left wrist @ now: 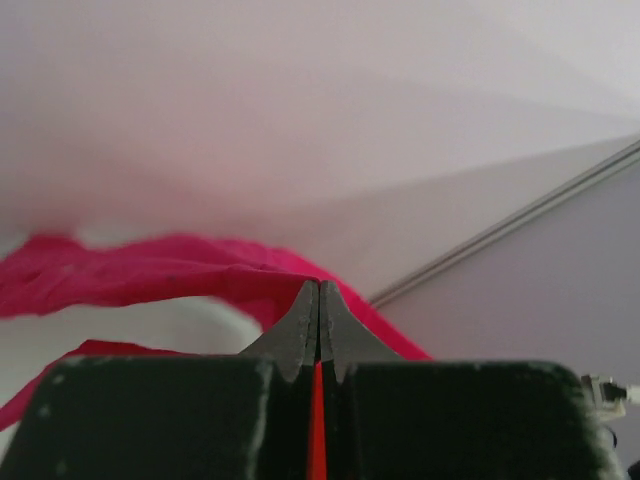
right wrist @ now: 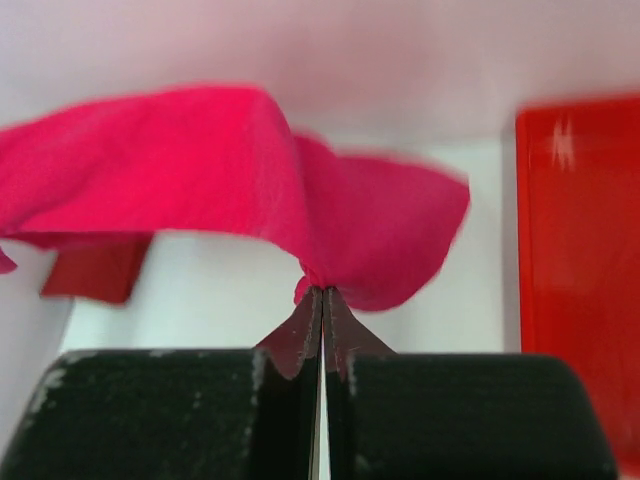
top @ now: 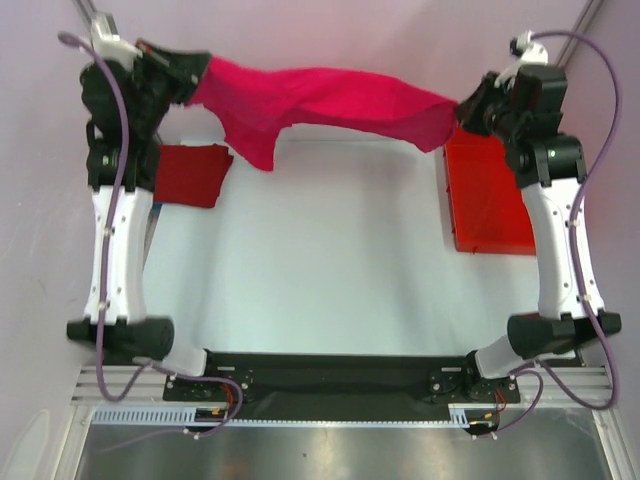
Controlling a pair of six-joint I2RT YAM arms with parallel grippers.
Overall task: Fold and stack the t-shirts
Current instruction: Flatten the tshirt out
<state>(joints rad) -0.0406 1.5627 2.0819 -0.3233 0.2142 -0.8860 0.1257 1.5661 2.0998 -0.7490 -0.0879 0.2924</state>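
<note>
While both arms reach up and out, the magenta-pink t-shirt (top: 320, 98) hangs in the air between them, drawn into a long, slightly sagging band that, seen from the top camera, runs along the far edge of the worktop (top: 330, 250). The left gripper (top: 192, 85) has its fingers pressed together on the shirt's left end, and its wrist view shows the tips meeting with pink cloth (left wrist: 150, 270) spreading away from them to the left and a thin red strip caught lower down between the fingers. The right gripper (top: 462, 112) is likewise clamped on the shirt's right end; in its wrist view the closed tips (right wrist: 322, 295) pinch a small gathered knot of fabric, from which the rest (right wrist: 200, 160) billows up and off to the left. One loose flap of the shirt droops lower than the rest, left of the middle, and whether it touches the surface cannot be told. The crimson t-shirt (top: 190, 172) lies flat as a compact, roughly square shape near the far-left corner of the worktop, beside the left arm and well apart from the bright red tray (top: 490, 200), which sits against the right edge towards the far-right corner, just below the right gripper in the top view.
</note>
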